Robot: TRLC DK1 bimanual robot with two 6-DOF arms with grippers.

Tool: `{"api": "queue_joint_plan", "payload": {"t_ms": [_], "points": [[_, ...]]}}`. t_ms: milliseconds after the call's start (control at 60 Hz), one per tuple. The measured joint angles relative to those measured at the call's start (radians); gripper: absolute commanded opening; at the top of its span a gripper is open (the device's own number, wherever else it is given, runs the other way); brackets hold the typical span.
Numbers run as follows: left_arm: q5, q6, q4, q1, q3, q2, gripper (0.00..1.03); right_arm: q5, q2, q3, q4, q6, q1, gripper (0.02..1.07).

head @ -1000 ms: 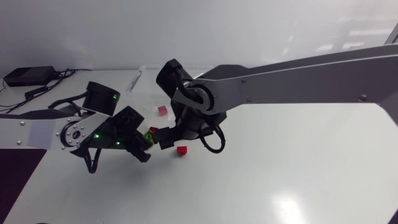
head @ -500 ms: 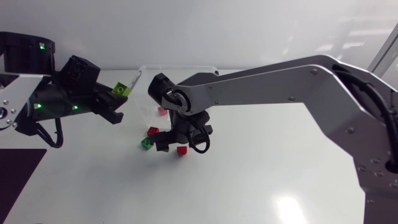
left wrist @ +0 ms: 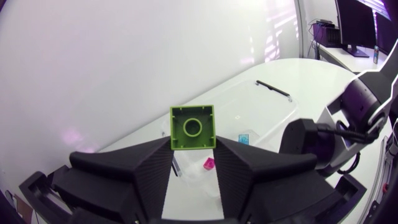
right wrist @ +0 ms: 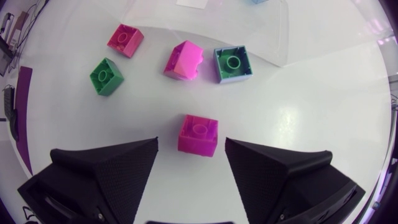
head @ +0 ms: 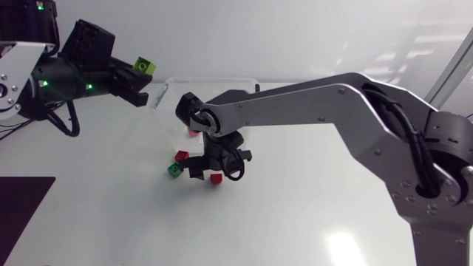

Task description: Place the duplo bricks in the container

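head view: white table (head: 318, 214) bears loose bricks (head: 174, 169); left gripper (left wrist: 194, 155) clamps a lime brick (left wrist: 193, 127), right gripper (right wrist: 191, 149) gapes wide.

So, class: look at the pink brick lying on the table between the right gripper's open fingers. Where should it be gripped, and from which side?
Grip the pink brick on its two opposite flat side walls, coming straight down from above. It sits flat on the table, roughly square to the right gripper, whose open fingers flank those walls.
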Motion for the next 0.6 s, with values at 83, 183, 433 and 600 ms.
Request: {"api": "queue_joint_plan", "payload": {"t_ms": [83, 183, 433, 600], "points": [[0.0, 0.0, 0.011, 0.005, 0.046, 0.042, 0.36, 0.0, 0.013, 0.014, 0.0, 0.007, -0.002, 0.55], [0.0, -0.002, 0.027, 0.011, 0.095, 0.098, 0.36, 0.001, 0.025, 0.024, -0.002, 0.01, -0.006, 0.55], [0.001, -0.019, 0.058, 0.011, 0.167, 0.251, 0.36, 0.0, 0.035, 0.026, -0.011, 0.01, -0.023, 0.39], [0.001, -0.031, 0.064, 0.011, 0.229, 0.35, 0.36, 0.0, 0.035, 0.026, -0.011, 0.009, -0.028, 0.28]]}}
